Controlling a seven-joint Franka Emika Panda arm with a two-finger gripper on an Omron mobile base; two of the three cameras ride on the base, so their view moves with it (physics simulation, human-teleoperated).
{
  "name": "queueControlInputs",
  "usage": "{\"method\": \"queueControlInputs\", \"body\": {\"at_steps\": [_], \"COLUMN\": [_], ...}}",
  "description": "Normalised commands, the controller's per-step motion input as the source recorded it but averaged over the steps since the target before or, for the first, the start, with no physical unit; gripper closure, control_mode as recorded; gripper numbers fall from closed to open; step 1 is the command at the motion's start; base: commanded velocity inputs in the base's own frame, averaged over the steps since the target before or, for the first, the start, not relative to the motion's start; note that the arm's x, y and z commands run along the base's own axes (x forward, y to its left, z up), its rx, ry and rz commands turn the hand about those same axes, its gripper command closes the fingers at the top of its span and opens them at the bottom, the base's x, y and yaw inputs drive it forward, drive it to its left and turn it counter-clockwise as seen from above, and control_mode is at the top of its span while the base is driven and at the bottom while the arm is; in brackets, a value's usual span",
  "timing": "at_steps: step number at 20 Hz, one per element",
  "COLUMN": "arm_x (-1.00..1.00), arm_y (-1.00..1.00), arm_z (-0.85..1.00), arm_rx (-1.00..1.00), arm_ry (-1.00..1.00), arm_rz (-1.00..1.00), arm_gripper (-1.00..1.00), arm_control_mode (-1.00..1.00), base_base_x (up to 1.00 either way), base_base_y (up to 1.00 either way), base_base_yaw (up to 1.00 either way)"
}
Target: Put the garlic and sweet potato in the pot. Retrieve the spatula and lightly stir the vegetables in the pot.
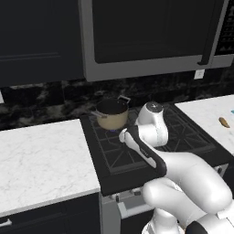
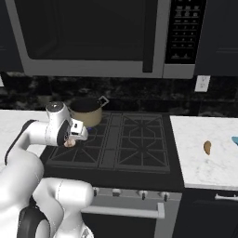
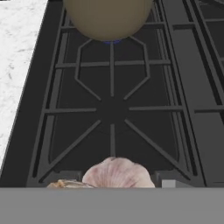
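Garlic is seen clamped in the gripper above the stove grate, the pot stands behind on the rear left burner, and the sweet potato lies lengthwise front-to-back on the right counter.

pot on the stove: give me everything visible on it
The pot is small, round and tan-gold, with a dark inside and a matte look. Two thin grey metal handles stick out from the rim, one toward the backsplash on the right, one on the left. It stands upright on the rear left burner grate of the black stove, a blue flame glow under its base in the hand view. Nothing can be made out inside it. The gripper is in front of it, apart.
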Motion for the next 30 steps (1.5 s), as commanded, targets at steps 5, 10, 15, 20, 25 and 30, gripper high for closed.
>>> {"method": "queueControlInputs", "body": {"at_steps": [5, 10, 15, 20, 25, 30], "arm_x": [0.1, 0.42, 0.91, 0.83, 0.54, 0.44], "arm_y": [0.0, 0.0, 0.12, 0.03, 0.08, 0.15], "arm_z": [0.18, 0.76, 0.52, 0.18, 0.05, 0.0], "arm_rx": [0.01, 0.03, 0.0, 0.0, 0.0, 0.0], "arm_ry": [-0.2, -0.29, -0.09, -0.1, -0.05, 0.0], "arm_rz": [-0.01, -0.02, 0.0, -0.03, -0.05, -0.08], "arm_gripper": [1.0, 1.0, 1.0, 1.0, 1.0, 1.0], "arm_control_mode": [-1.0, -1.0, -1.0, -1.0, -1.0, -1.0], "base_base_x": [0.0, 0.0, 0.0, 0.0, 0.0, 0.0], "base_base_y": [0.0, 0.0, 0.0, 0.0, 0.0, 0.0], "base_base_yaw": [0.0, 0.0, 0.0, 0.0, 0.0, 0.0]}}
